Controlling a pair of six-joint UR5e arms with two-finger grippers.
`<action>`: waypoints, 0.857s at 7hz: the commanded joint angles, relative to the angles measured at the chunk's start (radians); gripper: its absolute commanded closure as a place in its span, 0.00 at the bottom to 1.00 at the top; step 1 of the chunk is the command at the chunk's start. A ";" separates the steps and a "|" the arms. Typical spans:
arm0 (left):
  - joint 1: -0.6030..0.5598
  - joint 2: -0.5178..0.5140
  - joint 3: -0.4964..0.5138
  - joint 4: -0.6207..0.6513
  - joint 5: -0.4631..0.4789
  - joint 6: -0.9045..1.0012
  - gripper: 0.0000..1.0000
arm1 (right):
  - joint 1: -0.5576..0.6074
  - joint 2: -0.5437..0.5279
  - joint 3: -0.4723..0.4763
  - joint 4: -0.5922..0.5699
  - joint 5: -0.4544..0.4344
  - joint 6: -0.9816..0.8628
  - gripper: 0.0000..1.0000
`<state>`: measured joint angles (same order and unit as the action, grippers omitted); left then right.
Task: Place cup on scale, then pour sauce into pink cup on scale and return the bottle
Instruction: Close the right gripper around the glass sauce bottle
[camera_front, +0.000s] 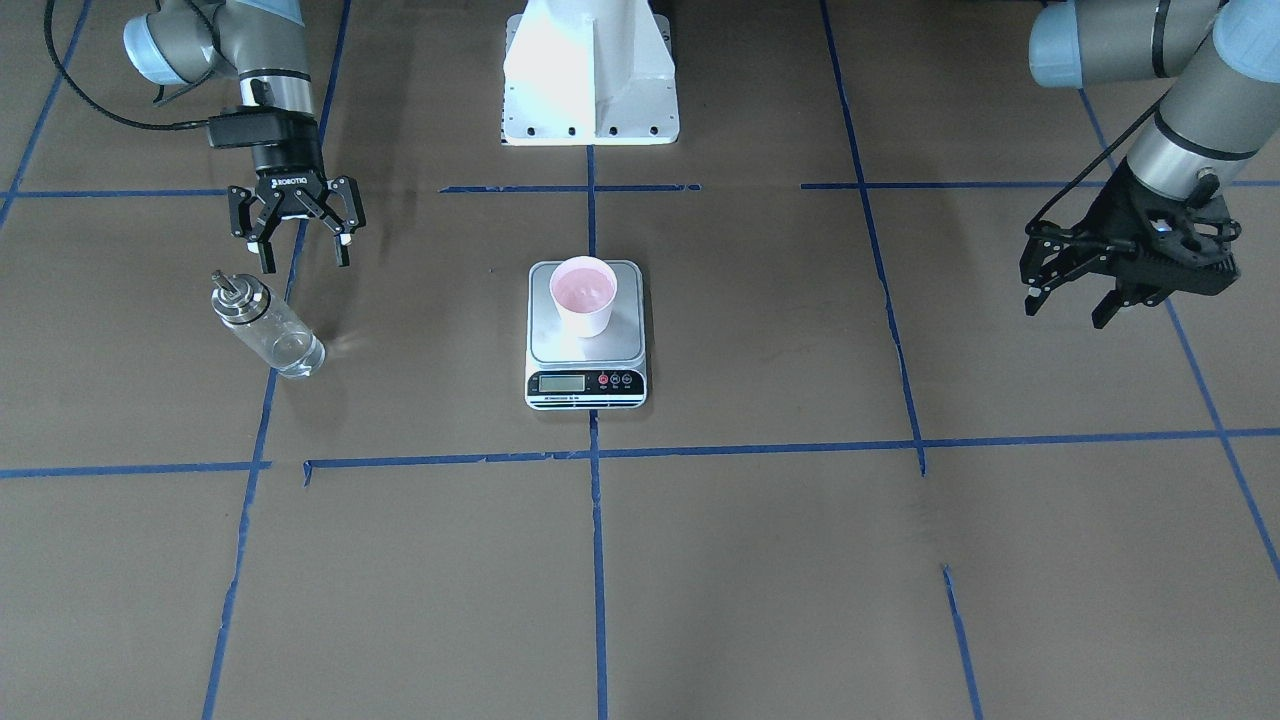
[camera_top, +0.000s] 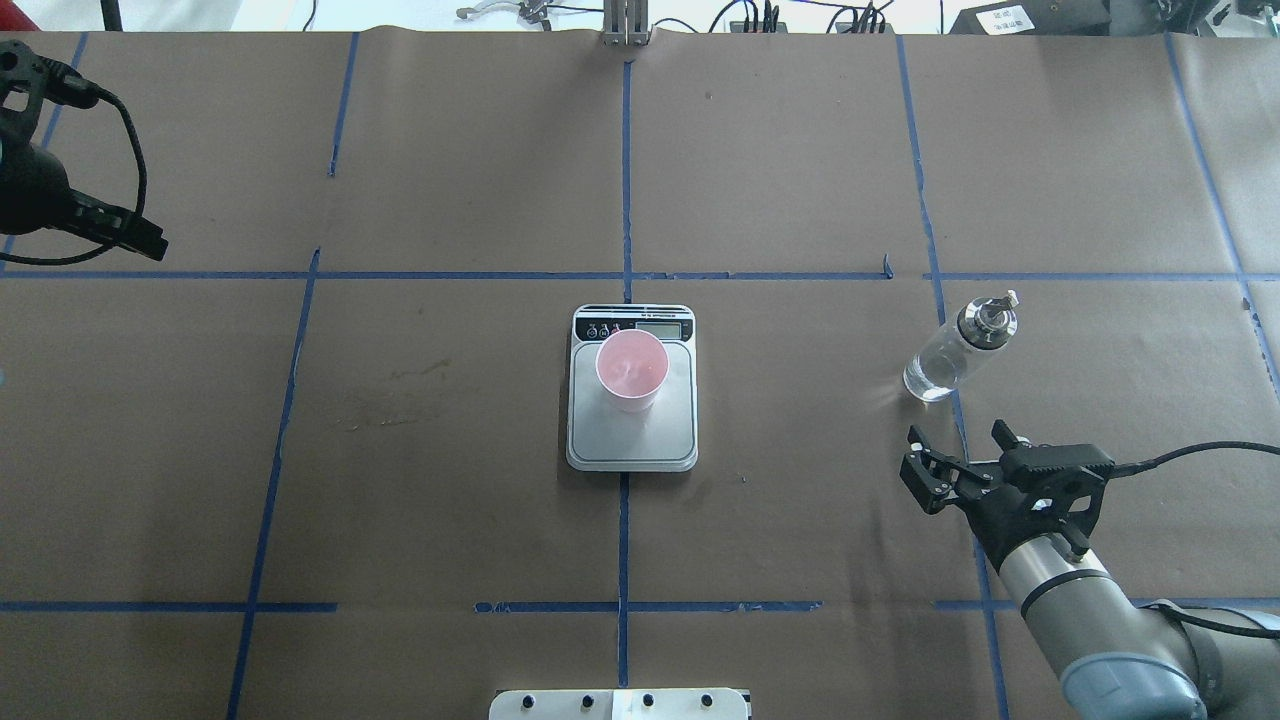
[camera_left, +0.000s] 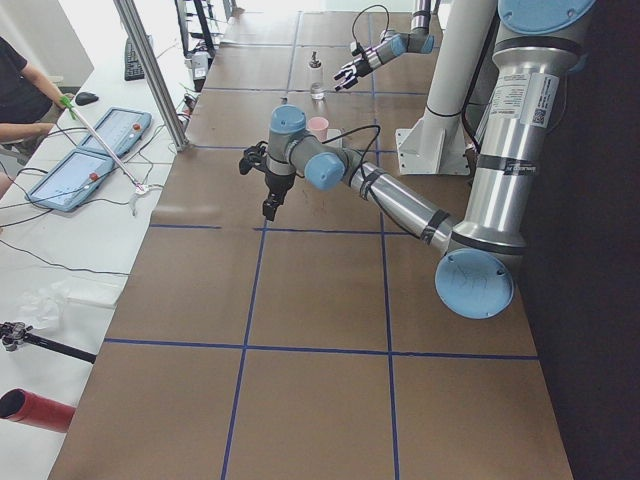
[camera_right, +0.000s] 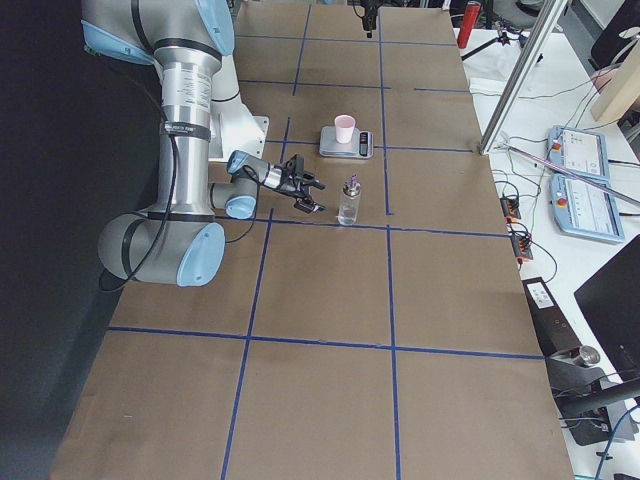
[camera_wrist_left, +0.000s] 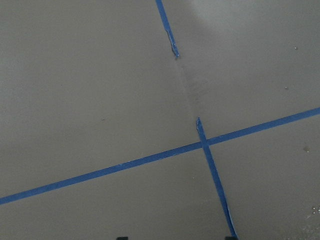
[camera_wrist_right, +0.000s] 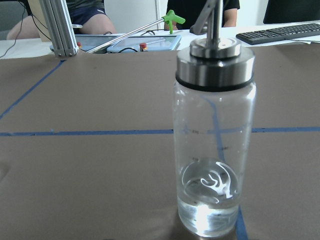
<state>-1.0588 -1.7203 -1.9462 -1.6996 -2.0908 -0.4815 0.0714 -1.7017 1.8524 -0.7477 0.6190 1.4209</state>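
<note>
Bottle upright on table, robot's right side, well apart from scale with cup on it; right gripper wide open, empty, near the bottle; left gripper open, empty, far off. Glass looks rigid, slick, breakable, little liquid so likely light; grip mid-body below metal collar.

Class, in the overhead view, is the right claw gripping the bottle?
No, the right claw is open and apart from the bottle, which stands alone.

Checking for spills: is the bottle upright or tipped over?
Upright. The bottle stands on its base, spout on top, apart from the open right gripper.
</note>
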 joint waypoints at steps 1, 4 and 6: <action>-0.001 -0.004 0.003 0.000 -0.002 0.003 0.28 | 0.002 0.014 -0.085 0.099 -0.051 -0.045 0.06; -0.001 -0.010 0.001 0.000 -0.002 -0.006 0.28 | 0.025 0.017 -0.084 0.100 -0.097 -0.089 0.00; -0.001 -0.012 0.001 0.002 -0.002 -0.012 0.28 | 0.076 0.034 -0.084 0.099 -0.088 -0.089 0.00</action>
<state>-1.0601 -1.7305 -1.9447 -1.6985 -2.0923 -0.4916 0.1189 -1.6792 1.7697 -0.6486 0.5264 1.3322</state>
